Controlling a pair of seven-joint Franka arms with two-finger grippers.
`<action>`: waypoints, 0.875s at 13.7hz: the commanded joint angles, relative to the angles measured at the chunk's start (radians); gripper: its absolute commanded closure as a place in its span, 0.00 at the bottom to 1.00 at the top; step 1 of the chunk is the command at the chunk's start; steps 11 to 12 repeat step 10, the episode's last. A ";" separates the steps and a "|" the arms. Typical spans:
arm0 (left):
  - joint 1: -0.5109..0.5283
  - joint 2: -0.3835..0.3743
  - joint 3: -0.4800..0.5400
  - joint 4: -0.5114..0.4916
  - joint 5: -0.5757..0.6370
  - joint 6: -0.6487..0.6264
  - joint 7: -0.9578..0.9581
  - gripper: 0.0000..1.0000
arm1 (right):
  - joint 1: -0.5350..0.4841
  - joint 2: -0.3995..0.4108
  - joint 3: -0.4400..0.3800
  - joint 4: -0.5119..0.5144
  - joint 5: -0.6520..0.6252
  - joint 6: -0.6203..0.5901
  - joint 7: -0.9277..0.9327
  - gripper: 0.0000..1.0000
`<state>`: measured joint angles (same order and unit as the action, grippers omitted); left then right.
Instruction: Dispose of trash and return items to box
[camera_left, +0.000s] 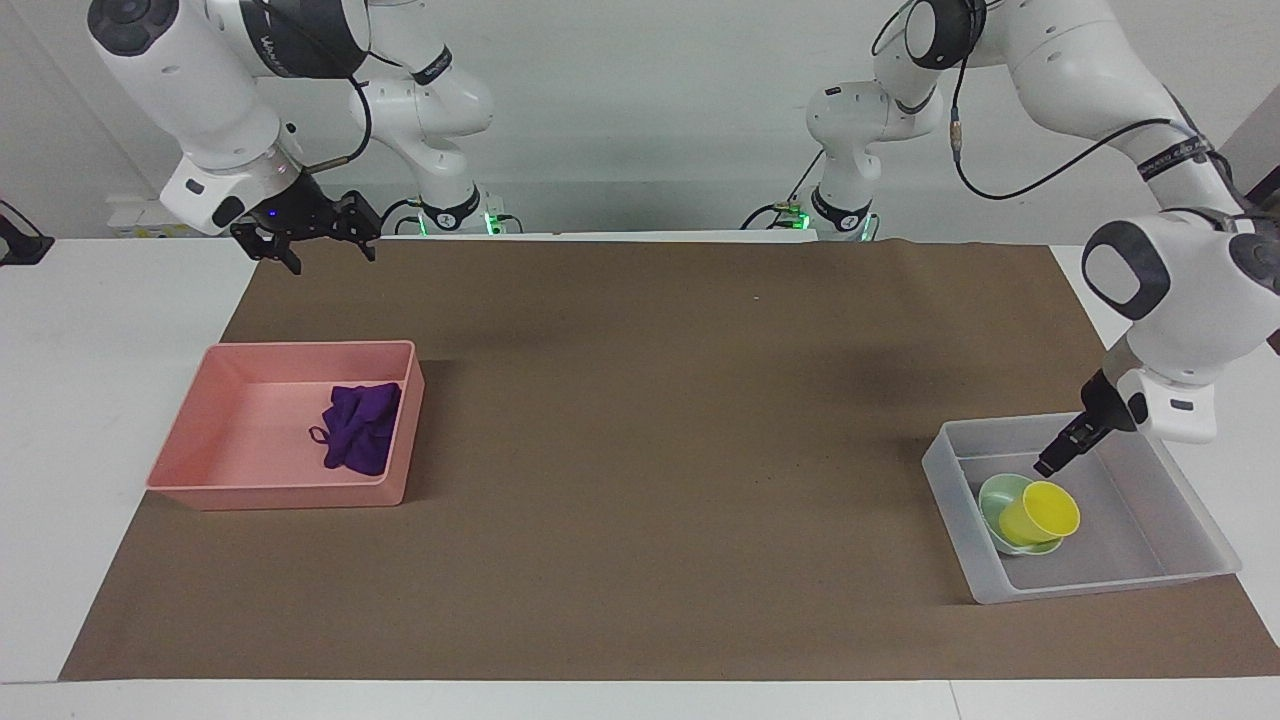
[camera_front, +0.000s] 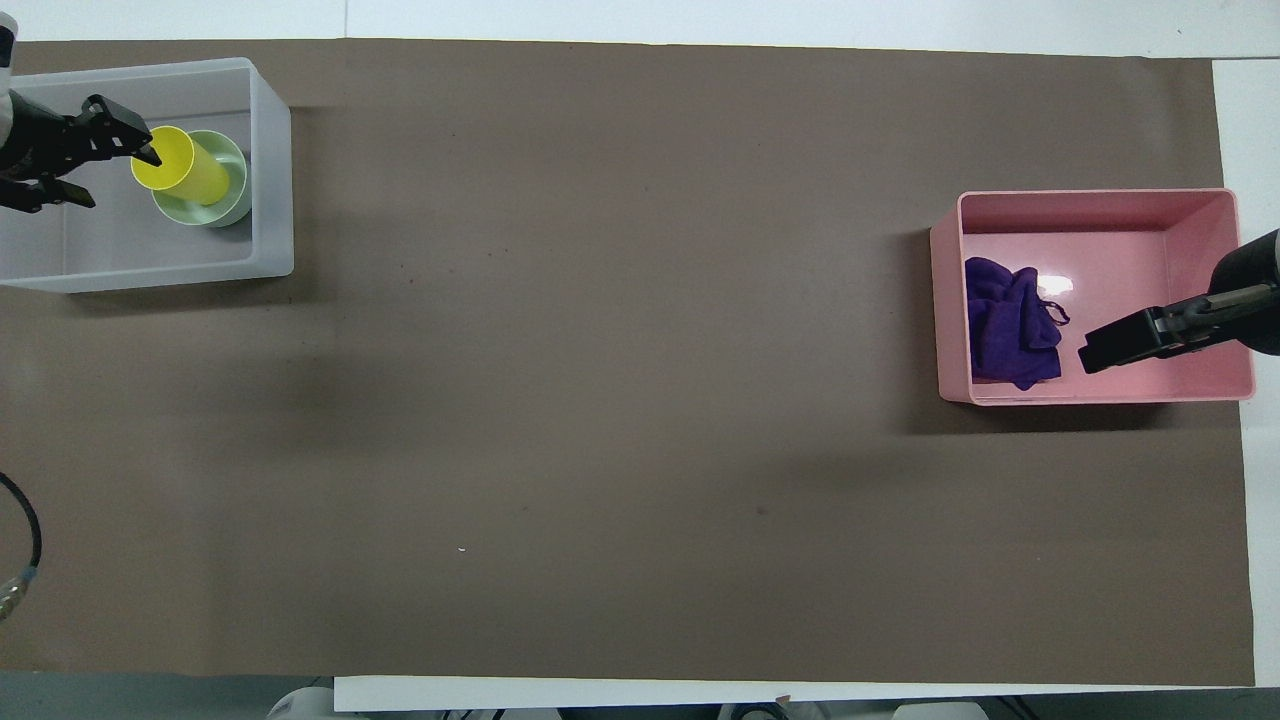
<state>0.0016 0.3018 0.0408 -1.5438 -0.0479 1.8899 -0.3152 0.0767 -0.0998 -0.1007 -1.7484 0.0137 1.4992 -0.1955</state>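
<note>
Two trays sit on the brown mat. At the right arm's end, one pink rectangular plastic tray (camera_left: 200, 440) holds one purple cloth wad (camera_left: 358, 428); the right gripper (camera_left: 320, 235) hangs above, fingers spread. At the left arm's end, one translucent white plastic box (camera_left: 950, 490) holds one mint-green bowl (camera_left: 992, 498) with one yellow plastic cup (camera_left: 1040, 512) tipped in it; the left gripper (camera_front: 90, 150) is open beside the cup's rim, holding nothing.
</note>
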 joint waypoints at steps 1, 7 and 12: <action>-0.009 -0.163 0.007 -0.032 0.017 -0.191 0.207 0.00 | -0.005 -0.018 0.007 -0.022 -0.014 0.024 0.005 0.01; -0.097 -0.415 0.001 -0.125 0.033 -0.370 0.303 0.00 | -0.006 -0.018 0.006 -0.022 -0.012 0.023 0.005 0.01; -0.098 -0.415 -0.004 -0.127 0.033 -0.361 0.304 0.00 | -0.006 -0.018 0.006 -0.022 -0.006 0.023 0.005 0.01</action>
